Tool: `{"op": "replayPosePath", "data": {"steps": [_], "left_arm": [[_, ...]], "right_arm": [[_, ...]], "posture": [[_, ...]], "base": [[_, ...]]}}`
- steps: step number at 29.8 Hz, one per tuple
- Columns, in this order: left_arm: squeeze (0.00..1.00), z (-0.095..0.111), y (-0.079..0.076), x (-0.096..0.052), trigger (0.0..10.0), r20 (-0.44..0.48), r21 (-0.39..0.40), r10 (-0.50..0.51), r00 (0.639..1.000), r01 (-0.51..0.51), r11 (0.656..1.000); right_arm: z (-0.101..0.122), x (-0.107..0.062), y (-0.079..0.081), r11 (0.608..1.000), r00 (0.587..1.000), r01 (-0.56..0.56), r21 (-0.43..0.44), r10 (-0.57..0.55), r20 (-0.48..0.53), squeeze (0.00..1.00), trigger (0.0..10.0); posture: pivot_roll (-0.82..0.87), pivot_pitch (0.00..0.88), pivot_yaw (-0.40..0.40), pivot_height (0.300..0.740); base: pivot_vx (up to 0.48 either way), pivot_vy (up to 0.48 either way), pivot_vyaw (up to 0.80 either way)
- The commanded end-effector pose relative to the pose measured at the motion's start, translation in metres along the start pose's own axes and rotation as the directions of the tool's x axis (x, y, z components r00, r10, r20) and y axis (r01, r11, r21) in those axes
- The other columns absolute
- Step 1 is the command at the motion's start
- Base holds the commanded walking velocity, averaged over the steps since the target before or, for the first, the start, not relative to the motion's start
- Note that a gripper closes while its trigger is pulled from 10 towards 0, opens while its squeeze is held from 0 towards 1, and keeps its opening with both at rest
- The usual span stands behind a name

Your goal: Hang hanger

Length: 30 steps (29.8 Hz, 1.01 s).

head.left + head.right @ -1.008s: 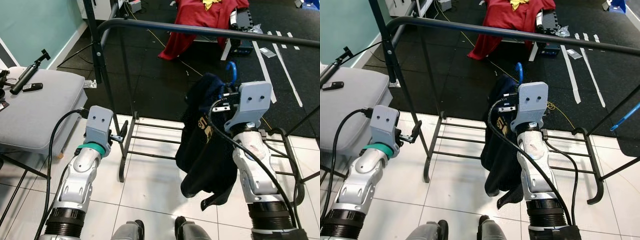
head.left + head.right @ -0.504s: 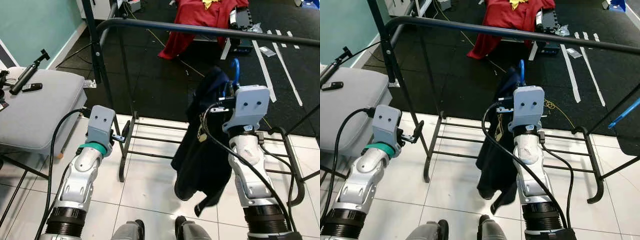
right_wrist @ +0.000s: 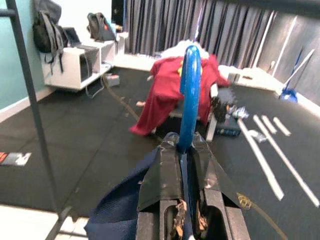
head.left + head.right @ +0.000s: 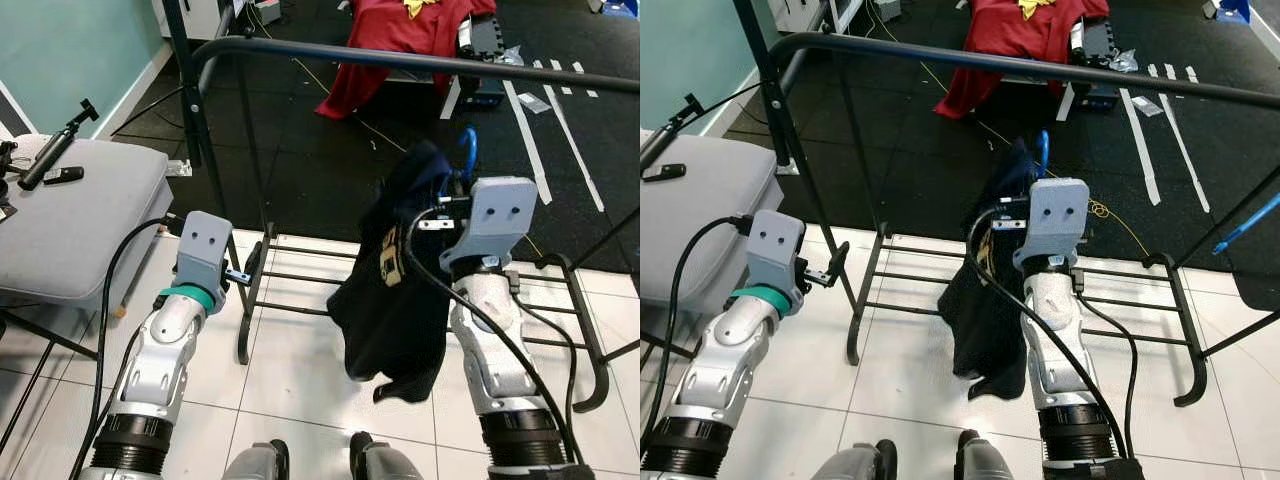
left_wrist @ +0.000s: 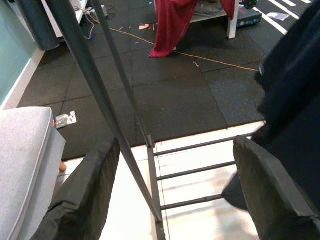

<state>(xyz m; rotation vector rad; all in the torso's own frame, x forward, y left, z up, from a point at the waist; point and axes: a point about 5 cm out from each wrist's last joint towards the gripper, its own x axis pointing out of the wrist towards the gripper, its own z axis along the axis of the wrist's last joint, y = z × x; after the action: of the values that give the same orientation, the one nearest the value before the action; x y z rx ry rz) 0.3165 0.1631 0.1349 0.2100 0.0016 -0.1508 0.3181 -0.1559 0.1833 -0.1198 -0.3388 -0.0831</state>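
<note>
We are carrying the blue hanger (image 3: 189, 95) with a dark navy garment (image 4: 395, 290) draped from it, and it is sitting upright in our right gripper (image 3: 183, 176), whose two black fingers are pinched tight on the hanger's neck just under the hook. In the head views the hook is poking up above the wrist housing, below and on our side of the black rail (image 4: 420, 62) of the clothes rack, so the hanger is not yet hung; the garment is dangling in front of the rack's lower bars (image 4: 300, 280) over the white tile floor (image 4: 300, 370). We are judging this to be the lift-and-approach step. Next, we are needing to raise the hook above the rail, reach forward over it, then lower until it catches before letting go. Our left gripper (image 5: 175, 190) is waiting low by the rack's left post (image 4: 195, 95), fingers spread apart and holding nothing. A grey cushioned seat (image 4: 70, 215) stands to our left, and a red cloth (image 4: 385, 40) lies beyond the rack.
</note>
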Motion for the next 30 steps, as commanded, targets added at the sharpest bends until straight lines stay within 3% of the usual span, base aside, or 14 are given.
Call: {"op": "replayPosePath", "data": {"steps": [1, 13, 30], "left_arm": [[0.0, -0.002, 0.0, -0.001, 10.0, -0.009, -0.021, 0.01, 1.0, -0.01, 1.0], [0.0, -0.002, -0.001, -0.002, 10.0, -0.012, -0.053, 0.02, 1.0, -0.02, 0.998], [0.0, -0.002, -0.004, -0.003, 10.0, -0.015, -0.058, 0.014, 1.0, -0.015, 0.998]], "right_arm": [[-0.003, -0.002, -0.004, 1.0, 1.0, 0.01, 0.015, -0.01, -0.015, 0.0, 10.0], [-0.011, -0.003, -0.005, 0.998, 0.998, 0.008, 0.063, -0.005, -0.058, 0.0, 10.0], [-0.015, -0.006, -0.002, 0.996, 0.996, -0.007, 0.09, 0.014, -0.085, 0.0, 10.0]], "posture": [[0.0, 0.111, 0.052, 0.74], [0.0, 0.122, 0.049, 0.74], [0.01, 0.12, 0.045, 0.74]], "base": [[0.0, 0.0, 0.0], [0.0, 0.0, 0.0], [-0.32, 0.0, 0.0]]}}
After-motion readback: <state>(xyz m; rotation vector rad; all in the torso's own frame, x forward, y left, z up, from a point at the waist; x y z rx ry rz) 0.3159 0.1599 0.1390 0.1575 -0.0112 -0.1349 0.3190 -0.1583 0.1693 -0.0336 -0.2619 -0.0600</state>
